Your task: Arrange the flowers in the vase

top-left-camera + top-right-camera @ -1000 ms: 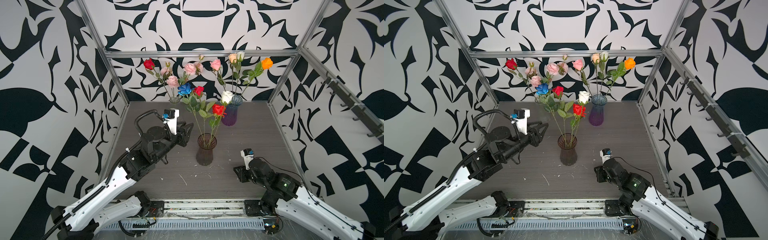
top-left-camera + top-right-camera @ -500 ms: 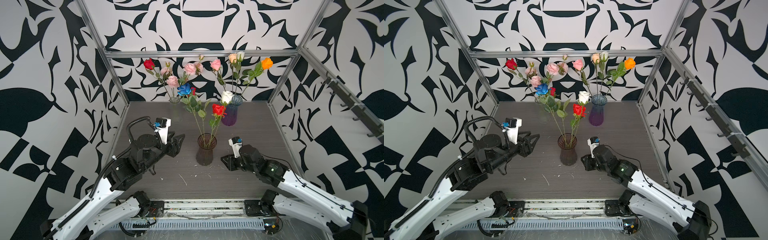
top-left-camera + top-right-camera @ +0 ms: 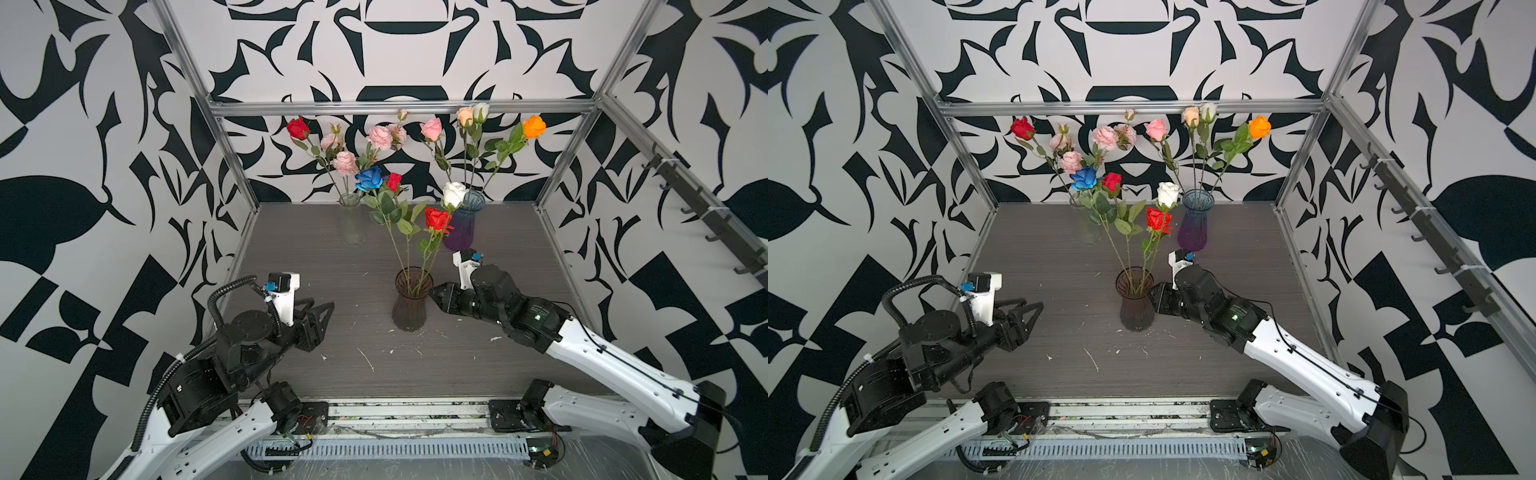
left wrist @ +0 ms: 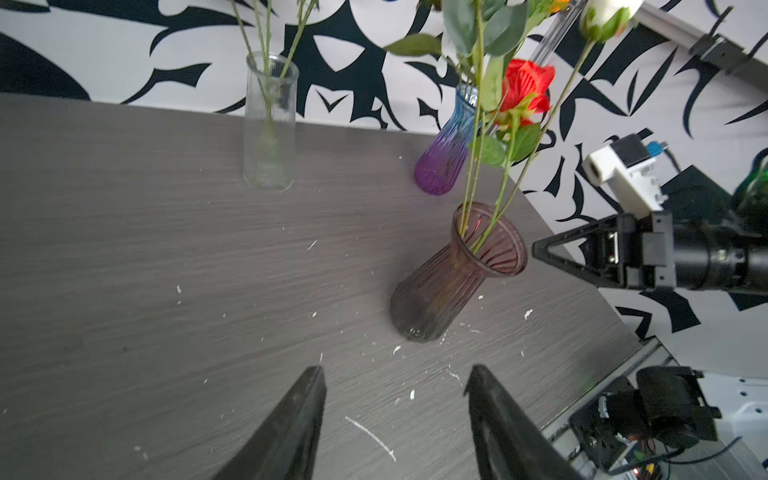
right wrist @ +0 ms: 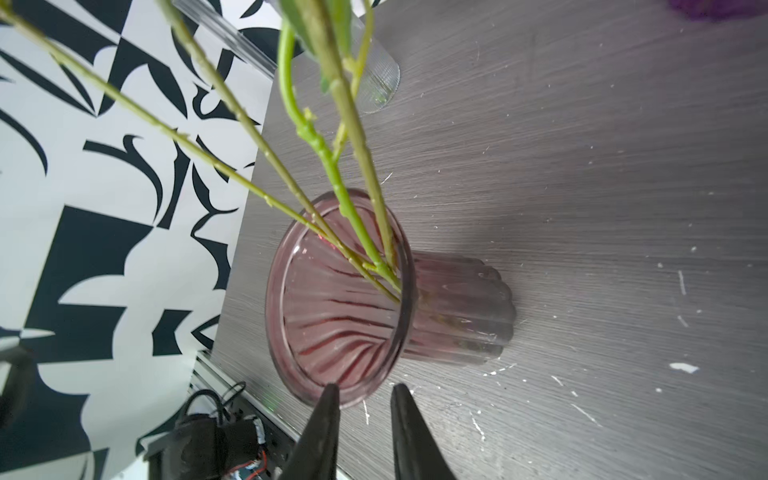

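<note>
No readable text for you here.
You will find no letters, numbers, brand marks or signs that can be read in any view. The walls (image 3: pixel 83 124) carry only abstract black-and-white shapes, and any marking on the white arm housings (image 3: pixel 623 374) is too small to tell.

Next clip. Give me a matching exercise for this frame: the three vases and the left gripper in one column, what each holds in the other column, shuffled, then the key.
Column one
1. clear vase
2. blue-to-purple vase
3. dark vase
4. left gripper

Column two
A. nothing, jaws open above the table
B. the blue rose, among others
C. the orange rose, among others
D. the pink ruffled blooms, among others

Pairs: 1-D, 2-C, 3-B, 4-A
</note>
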Robot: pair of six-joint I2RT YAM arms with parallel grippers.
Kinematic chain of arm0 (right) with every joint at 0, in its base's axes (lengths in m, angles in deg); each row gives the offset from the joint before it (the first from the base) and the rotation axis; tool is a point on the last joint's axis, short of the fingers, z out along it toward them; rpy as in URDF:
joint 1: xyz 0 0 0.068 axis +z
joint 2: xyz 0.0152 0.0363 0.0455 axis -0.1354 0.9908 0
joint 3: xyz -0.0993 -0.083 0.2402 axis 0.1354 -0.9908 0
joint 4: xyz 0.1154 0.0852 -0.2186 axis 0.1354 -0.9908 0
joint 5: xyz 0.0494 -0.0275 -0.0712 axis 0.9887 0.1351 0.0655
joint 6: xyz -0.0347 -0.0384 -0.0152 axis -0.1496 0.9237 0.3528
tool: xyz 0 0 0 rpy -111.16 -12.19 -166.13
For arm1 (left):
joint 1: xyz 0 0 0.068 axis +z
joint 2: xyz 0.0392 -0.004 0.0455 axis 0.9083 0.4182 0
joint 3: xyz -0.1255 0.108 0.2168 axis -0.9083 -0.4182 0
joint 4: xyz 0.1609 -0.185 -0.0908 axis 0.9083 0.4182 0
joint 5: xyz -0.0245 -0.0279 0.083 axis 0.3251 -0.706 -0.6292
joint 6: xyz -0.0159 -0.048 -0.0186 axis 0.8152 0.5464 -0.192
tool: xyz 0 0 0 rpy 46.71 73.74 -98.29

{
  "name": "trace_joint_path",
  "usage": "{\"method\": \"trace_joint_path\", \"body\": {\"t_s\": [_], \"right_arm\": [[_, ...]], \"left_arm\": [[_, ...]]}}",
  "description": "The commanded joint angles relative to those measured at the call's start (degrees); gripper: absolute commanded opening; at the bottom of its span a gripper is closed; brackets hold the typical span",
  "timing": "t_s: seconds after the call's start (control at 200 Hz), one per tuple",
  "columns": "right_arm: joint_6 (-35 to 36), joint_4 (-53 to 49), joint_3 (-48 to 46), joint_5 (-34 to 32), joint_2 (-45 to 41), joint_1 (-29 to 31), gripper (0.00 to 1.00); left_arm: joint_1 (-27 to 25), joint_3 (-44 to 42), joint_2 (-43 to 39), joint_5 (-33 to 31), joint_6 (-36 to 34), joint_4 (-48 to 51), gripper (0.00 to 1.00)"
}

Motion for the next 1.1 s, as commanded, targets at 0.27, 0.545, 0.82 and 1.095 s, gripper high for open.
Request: {"method": "trace_joint_path", "body": {"t_s": [0.27, 0.545, 0.82, 1.095], "right_arm": [[-13.09, -1.49, 3.32, -2.66, 3.90, 0.12, 0.25], [-17.06, -2.38, 5.80, -3.33, 8.27, 0.12, 0.19], [-15.51, -3.79, 8.57, -6.29, 10.61, 0.03, 0.12], [-13.12, -5.05, 11.92, -8.16, 13.00, -0.65, 0.12]], "left_arm": [[-0.14, -5.15, -8.25, -2.83, 1.58, 4.24, 0.59], [-0.14, -4.64, -9.87, -2.62, 1.60, 5.98, 0.59], [-0.14, -4.66, -11.40, -2.74, 1.48, 6.40, 0.59], [-0.14, -4.64, -11.48, -2.22, 1.52, 6.50, 0.59]]}}
